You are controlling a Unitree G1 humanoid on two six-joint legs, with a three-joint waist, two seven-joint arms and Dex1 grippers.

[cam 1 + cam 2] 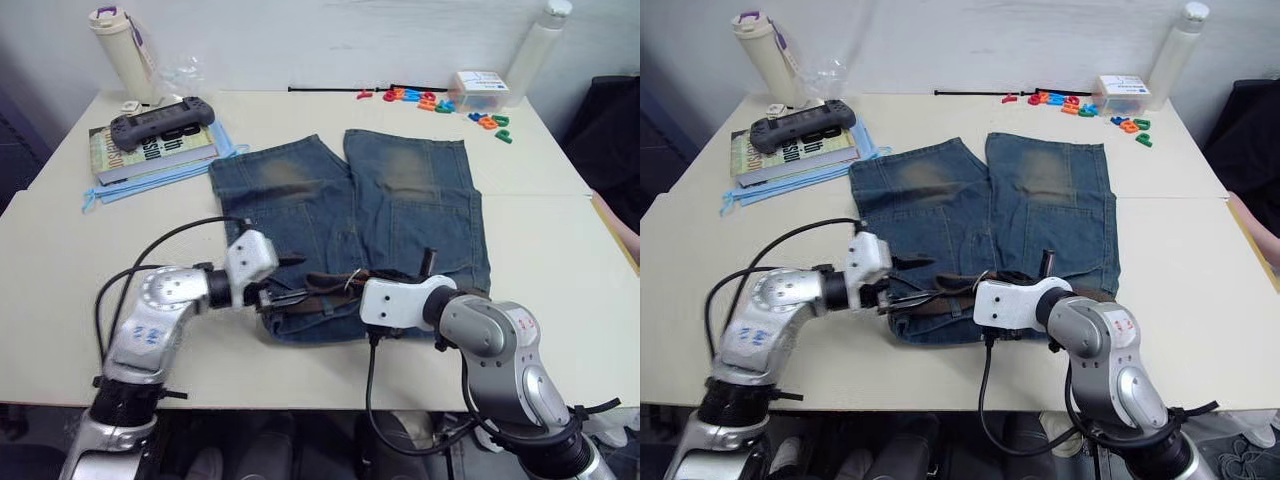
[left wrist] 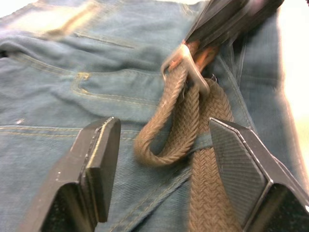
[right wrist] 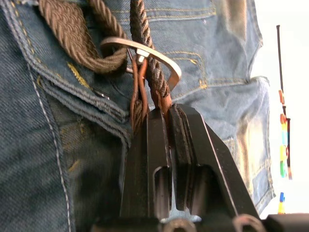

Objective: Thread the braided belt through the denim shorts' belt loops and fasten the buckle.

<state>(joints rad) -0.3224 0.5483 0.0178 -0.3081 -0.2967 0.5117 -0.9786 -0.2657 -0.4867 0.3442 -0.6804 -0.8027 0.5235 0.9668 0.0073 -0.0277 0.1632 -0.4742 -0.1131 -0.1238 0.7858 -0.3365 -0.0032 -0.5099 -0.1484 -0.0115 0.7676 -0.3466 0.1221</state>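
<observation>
The right gripper [image 3: 159,113] is pinched tight on the braided belt [image 2: 207,159] right at the buckle [image 3: 145,53], and the left gripper [image 2: 164,145] has its fingers wide apart with a loop of the belt between them, not touching it. I think the step is doing up the buckle, so the right gripper should hold the buckle steady on the waistband of the denim shorts [image 1: 340,200] while the left one closes on the loose end and feeds it through slowly, without bunching the cloth. Past the shorts' leg ends is a small clear box [image 1: 478,90]; I cannot tell what is inside.
</observation>
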